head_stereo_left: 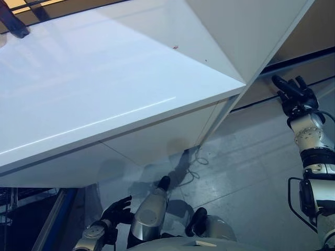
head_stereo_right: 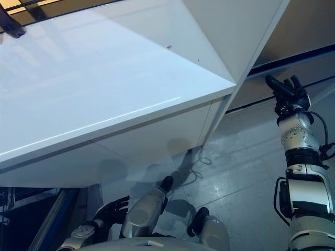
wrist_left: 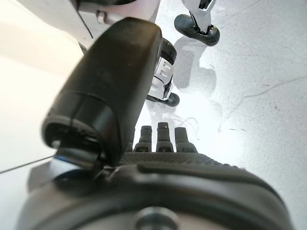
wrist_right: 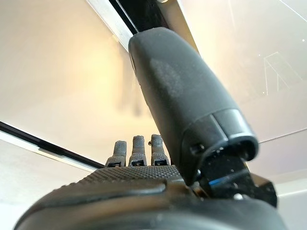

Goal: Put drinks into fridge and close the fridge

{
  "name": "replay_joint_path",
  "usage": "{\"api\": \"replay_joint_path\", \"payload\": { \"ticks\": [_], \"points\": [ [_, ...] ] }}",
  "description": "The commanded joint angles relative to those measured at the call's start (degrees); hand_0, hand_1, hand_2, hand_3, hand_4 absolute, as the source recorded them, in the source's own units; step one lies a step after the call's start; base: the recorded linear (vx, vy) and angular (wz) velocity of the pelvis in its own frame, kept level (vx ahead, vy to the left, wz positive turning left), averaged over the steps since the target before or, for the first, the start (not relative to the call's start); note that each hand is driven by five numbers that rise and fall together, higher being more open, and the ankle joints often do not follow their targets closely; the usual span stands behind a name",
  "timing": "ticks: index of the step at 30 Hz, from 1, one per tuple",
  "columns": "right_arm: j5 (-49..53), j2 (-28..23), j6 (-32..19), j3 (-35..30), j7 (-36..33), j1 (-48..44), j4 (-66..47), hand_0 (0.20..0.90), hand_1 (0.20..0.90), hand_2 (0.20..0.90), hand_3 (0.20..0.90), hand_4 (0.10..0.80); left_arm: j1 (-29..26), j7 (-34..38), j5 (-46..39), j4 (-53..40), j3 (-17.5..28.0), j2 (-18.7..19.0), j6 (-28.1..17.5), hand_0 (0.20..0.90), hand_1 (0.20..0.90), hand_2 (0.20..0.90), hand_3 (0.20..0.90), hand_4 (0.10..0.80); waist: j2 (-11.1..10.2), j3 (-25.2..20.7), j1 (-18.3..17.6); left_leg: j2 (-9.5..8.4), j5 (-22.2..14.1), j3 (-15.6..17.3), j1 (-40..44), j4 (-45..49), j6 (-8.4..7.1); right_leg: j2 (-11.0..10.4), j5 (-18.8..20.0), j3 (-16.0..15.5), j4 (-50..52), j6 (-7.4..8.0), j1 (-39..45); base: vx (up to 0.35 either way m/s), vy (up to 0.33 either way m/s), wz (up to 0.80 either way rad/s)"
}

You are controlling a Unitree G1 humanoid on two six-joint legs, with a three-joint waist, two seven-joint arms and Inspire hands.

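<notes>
Seemingly between steps — both hands empty, no drink in any view.

Low at the left, the left robot hand [head_stereo_left: 116, 210] hangs over the grey floor [head_stereo_left: 246, 157], fingers loosely straight and holding nothing. A glossy white desk [head_stereo_left: 94, 89] fills the middle, its top bare of bottles or cans. At the right, the right robot hand [head_stereo_left: 294, 94] is raised beside a white panel [head_stereo_left: 246, 31] — possibly the fridge door, though I cannot tell — fingers extended and apart. By my judgement, the next move calls for finding a drink before any grasp.
</notes>
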Motion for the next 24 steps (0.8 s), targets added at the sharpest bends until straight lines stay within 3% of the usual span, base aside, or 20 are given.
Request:
{"api": "replay_joint_path", "payload": {
  "ticks": [1, 5, 9, 12, 19, 24],
  "points": [
    [-1.1, -0.8, -2.9, 3.3, 4.0, 1.2, -8.4, 0.9, 0.9, 0.9, 0.9, 0.8, 1.8, -0.6, 2.7, -0.5, -1.5, 1.0, -2.1, 0.9, 0.9, 0.9, 0.9, 0.8, -1.8, -6.8, -3.2, -2.11, -5.9, 6.8, 3.8, -3.0, 4.95, 3.4, 4.0, 1.9, -5.1, -1.4, 0.6, -0.018, -0.05, -0.43],
    [-2.3, 3.8, -2.4, 4.6, 7.1, 8.9, -12.7, 0.9, 0.9, 0.9, 0.9, 0.8, 1.5, -0.3, 1.7, -0.7, -1.0, 0.4, -1.1, 0.9, 0.9, 0.9, 0.9, 0.8, -2.4, -8.8, -6.4, -1.42, -5.6, 9.8, 5.3, -5.1, 5.03, 4.8, 6.0, 4.7, -9.1, -0.83, 1.1, -0.02, -0.043, -0.47],
    [-8.5, 10.6, -0.5, 6.5, 11.7, 23.8, -17.0, 0.9, 0.9, 0.9, 0.9, 0.8, 0.9, 0.1, -0.4, -1.9, 0.4, -1.0, 1.1, 0.9, 0.9, 0.9, 0.9, 0.8, -2.7, -12.2, -11.2, -0.49, -5.5, 14.2, 8.1, -8.3, 4.91, 6.3, 8.3, 8.5, -13.9, 0.08, 2.1, -0.039, -0.07, -0.66],
    [-11.6, 13.2, 0.7, 7.0, 14.2, 30.2, -15.7, 0.9, 0.9, 0.9, 0.9, 0.8, 1.0, -0.3, -1.0, -2.7, 1.6, -1.6, 2.2, 0.9, 0.9, 0.9, 0.9, 0.8, -2.6, -13.9, -12.8, -0.15, -5.4, 16.0, 9.5, -10.0, 4.68, 6.9, 9.1, 9.4, -16.0, 0.43, 2.8, -0.031, -0.059, -0.53],
    [-23.7, 19.8, 1.0, 9.9, 18.5, 37.8, 2.9, 0.9, 0.9, 0.9, 0.9, 0.8, -1.9, -3.8, -3.5, 1.1, 3.7, -2.6, 5.8, 0.9, 0.9, 0.9, 0.9, 0.8, -2.1, -16.7, -15.6, 0.56, -4.5, 18.4, 12.8, -14.0, 4.16, 8.3, 9.1, 10.0, -17.8, 0.62, 4.8, -0.046, -0.063, -0.32],
    [-25.6, 22.5, 0.1, 8.2, 18.9, 39.6, 13.1, 0.9, 0.9, 0.9, 0.9, 0.8, -2.0, -4.4, -2.7, 4.4, 4.3, -3.8, 4.7, 0.9, 0.9, 0.9, 0.9, 0.8, -1.5, -16.8, -16.3, 0.45, -4.9, 18.4, 13.2, -13.2, 4.34, 8.6, 8.3, 10.5, -17.0, 0.21, 5.2, -0.008, -0.001, -0.02]
  ]
}}
